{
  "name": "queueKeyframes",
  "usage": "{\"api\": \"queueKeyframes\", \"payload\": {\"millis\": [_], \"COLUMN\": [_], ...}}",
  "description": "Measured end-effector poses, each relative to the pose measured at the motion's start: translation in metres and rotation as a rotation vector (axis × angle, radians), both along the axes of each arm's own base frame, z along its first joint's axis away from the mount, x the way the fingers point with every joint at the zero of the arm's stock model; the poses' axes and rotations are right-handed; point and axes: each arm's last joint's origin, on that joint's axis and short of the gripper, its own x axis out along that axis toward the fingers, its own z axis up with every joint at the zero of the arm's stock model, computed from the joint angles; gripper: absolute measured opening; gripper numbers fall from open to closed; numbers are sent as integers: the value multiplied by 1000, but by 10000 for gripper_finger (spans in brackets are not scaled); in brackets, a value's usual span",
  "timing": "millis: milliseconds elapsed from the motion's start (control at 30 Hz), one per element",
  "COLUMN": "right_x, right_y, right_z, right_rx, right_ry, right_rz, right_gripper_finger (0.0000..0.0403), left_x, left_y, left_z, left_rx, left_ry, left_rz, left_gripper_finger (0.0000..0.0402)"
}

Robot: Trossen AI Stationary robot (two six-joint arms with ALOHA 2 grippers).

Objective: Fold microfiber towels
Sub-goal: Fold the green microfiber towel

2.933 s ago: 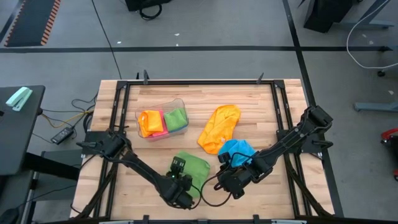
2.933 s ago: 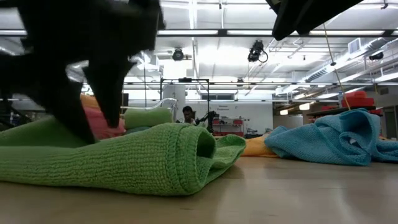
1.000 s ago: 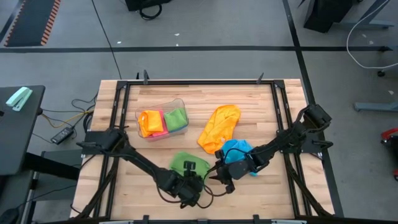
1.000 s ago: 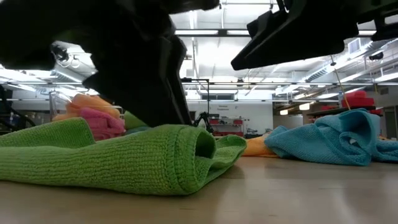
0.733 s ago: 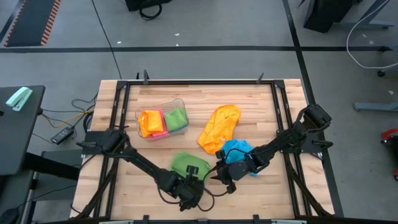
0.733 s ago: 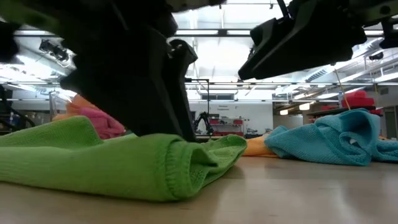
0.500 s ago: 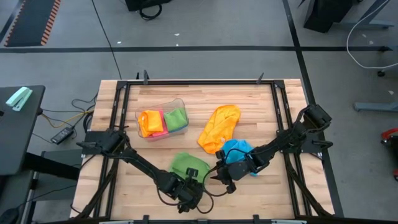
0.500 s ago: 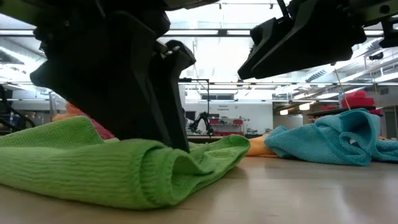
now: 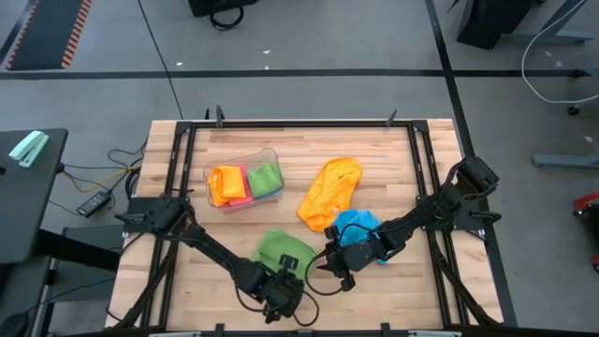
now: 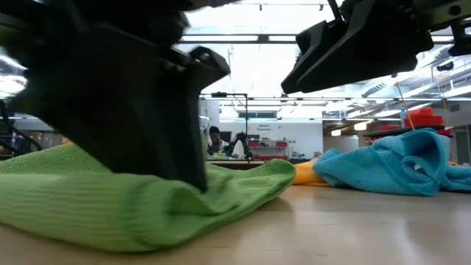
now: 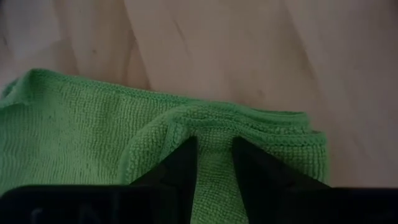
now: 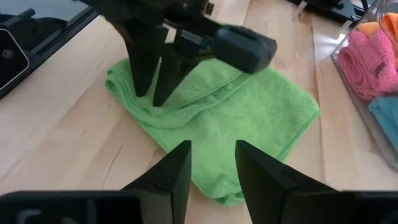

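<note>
Green towel (image 9: 284, 249): flat on wooden surface (image 9: 393, 159), near front edge, one folded edge lying loose. Left tool (image 11: 212, 163): part open at that edge. Right tool (image 12: 211, 165): released, hovering just beside green towel, holding nothing. Blue towel (image 9: 360, 227): crumpled, touching orange towel (image 9: 330, 191). Clear tub (image 9: 245, 178): folded orange, pink, green towels inside.

Green towel (image 9: 281, 248) lay folded at the table's near edge, one edge lying loose under my open left fingers (image 11: 180, 171). Blue towel (image 9: 357, 226) sat crumpled right of it. Orange towel (image 9: 331, 191) sprawled loose beyond. Folded orange (image 9: 226, 183), pink (image 12: 372, 58) and green (image 9: 264, 176) ones sat in the tub.
</note>
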Motion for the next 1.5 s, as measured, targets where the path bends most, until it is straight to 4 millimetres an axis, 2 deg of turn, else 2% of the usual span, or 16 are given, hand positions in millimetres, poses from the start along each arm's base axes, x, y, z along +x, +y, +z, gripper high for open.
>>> {"api": "queueKeyframes", "payload": {"millis": [167, 400, 567, 800, 933, 1033, 1267, 1500], "right_x": [0, 0, 2, 8, 11, 11, -9, -40], "right_y": [0, 0, -2, -8, -8, -10, 6, 23], "right_z": [0, 0, 1, -1, -12, -14, -7, 2], "right_rx": [2, 6, 49, 97, 79, 83, 132, 147], "right_ry": [-4, -4, -3, -12, 7, 29, 106, 220], "right_rz": [0, -2, -18, -66, -67, -84, -84, -75], "right_gripper_finger": [133, 133, 133, 133, 133, 133, 133, 133], "left_x": [-6, -16, -23, -22, -16, -5, 17, 29], "left_y": [-5, -13, -7, 19, 37, 53, 93, 120], "left_z": [1, 23, 27, 23, 22, 21, 21, 21], "left_rx": [29, 39, 102, 235, 284, 245, 162, 89], "left_ry": [-7, -65, -30, 56, 114, 160, 186, 209], "left_rz": [-2, -28, -8, 99, 85, 49, 91, 87], "left_gripper_finger": [121, 134, 131, 122, 124, 127, 133, 174]}}
